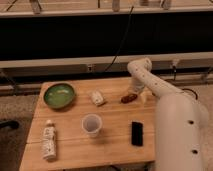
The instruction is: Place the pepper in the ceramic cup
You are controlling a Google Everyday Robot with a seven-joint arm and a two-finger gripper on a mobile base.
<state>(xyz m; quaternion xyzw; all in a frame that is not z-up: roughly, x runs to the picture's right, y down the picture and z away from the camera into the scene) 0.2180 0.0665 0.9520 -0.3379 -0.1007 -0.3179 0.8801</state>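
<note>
Near the tabletop's (pixel 115 147) far right edge: claw (pixel 134 93) at the pepper (pixel 128 98), clenched or released cannot be told | pepper lies on the wood, well apart from ceramic cup (pixel 92 125) upright mid-tabletop | green bowl (pixel 59 95) at far left corner | black block (pixel 136 133) toward near right corner

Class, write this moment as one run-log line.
gripper: at small dark red-brown pepper, back right of wooden table | small white round ceramic cup: upright, nearer centre | stage: pepper not in cup
</note>
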